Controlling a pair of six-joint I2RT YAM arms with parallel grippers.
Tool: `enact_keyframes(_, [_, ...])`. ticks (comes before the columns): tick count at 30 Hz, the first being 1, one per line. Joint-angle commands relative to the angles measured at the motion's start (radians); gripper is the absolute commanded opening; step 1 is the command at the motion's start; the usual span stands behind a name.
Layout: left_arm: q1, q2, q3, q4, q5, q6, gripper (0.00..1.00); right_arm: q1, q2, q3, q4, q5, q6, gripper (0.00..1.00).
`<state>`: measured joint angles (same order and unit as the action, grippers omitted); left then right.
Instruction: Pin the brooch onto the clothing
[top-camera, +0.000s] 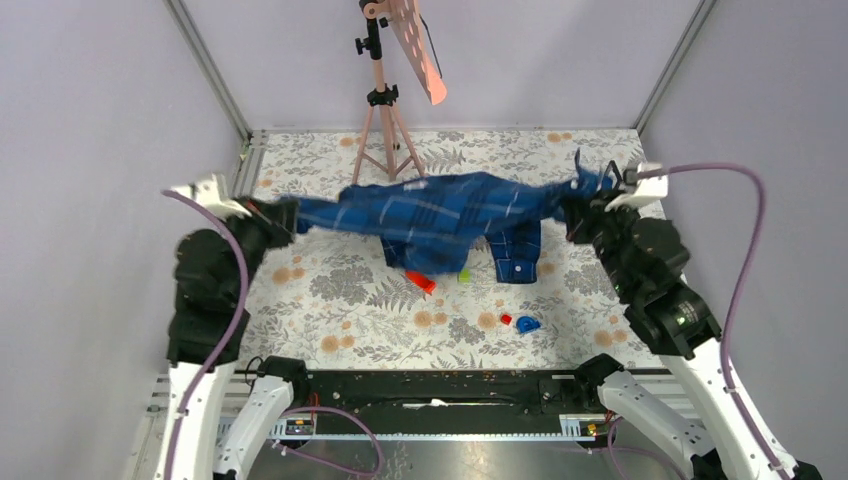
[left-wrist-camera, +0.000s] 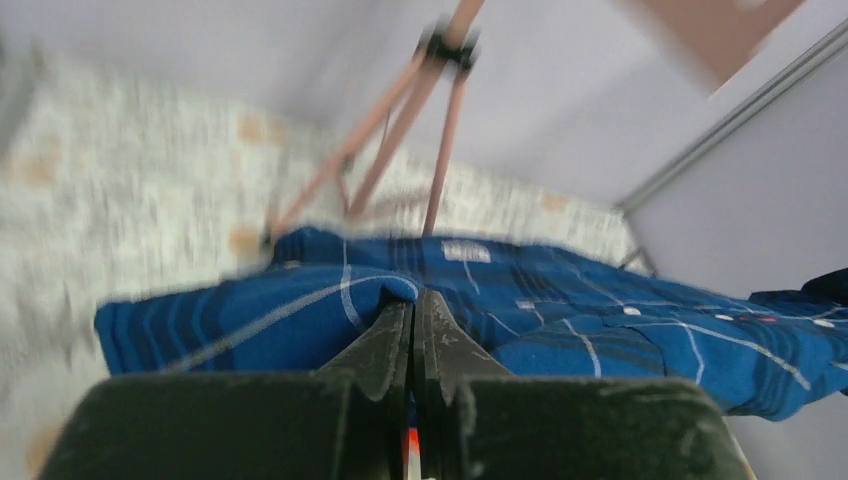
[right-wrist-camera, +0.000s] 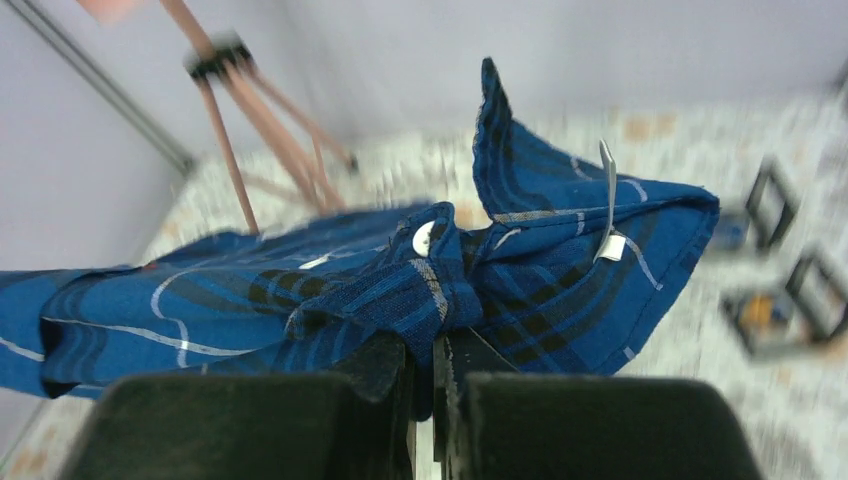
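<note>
Left gripper (top-camera: 272, 214), at centre left of the top view, is clamped on one end of the shirt (top-camera: 450, 210). Its wrist view shows the fingers (left-wrist-camera: 385, 330) pressed together with blue cloth pinched between them. From there the shirt runs across the middle of the frame as a sagging band, apparently raised off the table (top-camera: 340, 300), with a buttoned flap hanging below its centre. Holding both ends looks meant to spread the cloth for pinning. Near the flap lie a red piece (top-camera: 421, 282) and a green piece (top-camera: 464, 273), with a blue piece (top-camera: 528, 323) lower right. Which one is to be pinned I cannot tell. At centre right, the right gripper (top-camera: 580, 216) is closed on a bunched end bearing a button (right-wrist-camera: 423, 238) and a label (right-wrist-camera: 612, 247). A tripod (top-camera: 385, 120) stands at upper centre, behind the shirt.
</note>
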<state>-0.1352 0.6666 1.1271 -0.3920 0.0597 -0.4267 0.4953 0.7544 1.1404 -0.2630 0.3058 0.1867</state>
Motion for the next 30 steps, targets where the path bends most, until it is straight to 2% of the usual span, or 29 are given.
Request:
enact_keyframes(1, [0.008,-0.14,-0.275,-0.099,-0.011,-0.242,0.0,-0.006,-0.107,-0.192,-0.212,-0.039,0.276,0.0])
enact_keyframes(6, [0.008,-0.223,-0.398,-0.256,0.051,-0.329,0.0,-0.006,-0.103,-0.221,-0.484,-0.173,0.385,0.0])
enact_keyframes(11, [0.008,-0.211,-0.318,-0.479,0.098,-0.294,0.0,-0.006,-0.066,-0.211,-0.711,-0.302,0.501,0.0])
enact_keyframes(17, [0.008,-0.223,-0.262,-0.752,0.188,-0.278,0.02,-0.006,-0.039,-0.264,-0.959,-0.424,0.546,0.0])
enact_keyframes(20, [0.008,-0.245,-0.245,-0.867,0.192,-0.263,0.08,-0.006,-0.026,-0.322,-1.029,-0.472,0.526,0.0])
enact_keyframes(21, [0.008,-0.249,-0.241,-0.888,0.195,-0.255,0.18,-0.007,-0.019,-0.337,-1.043,-0.474,0.514,0.01])
enact_keyframes(23, [0.008,-0.245,-0.232,-0.906,0.216,-0.242,0.42,-0.006,0.003,-0.348,-1.061,-0.48,0.475,0.16])
enact_keyframes(27, [0.008,-0.212,-0.191,-0.856,0.203,-0.222,0.77,-0.005,0.043,-0.301,-1.049,-0.493,0.427,0.64])
enact_keyframes(28, [0.008,-0.201,-0.181,-0.828,0.192,-0.219,0.81,-0.005,0.052,-0.28,-1.036,-0.499,0.42,0.74])
enact_keyframes(30, [0.008,-0.173,-0.175,-0.746,0.175,-0.22,0.87,-0.004,0.062,-0.224,-0.991,-0.514,0.416,0.87])
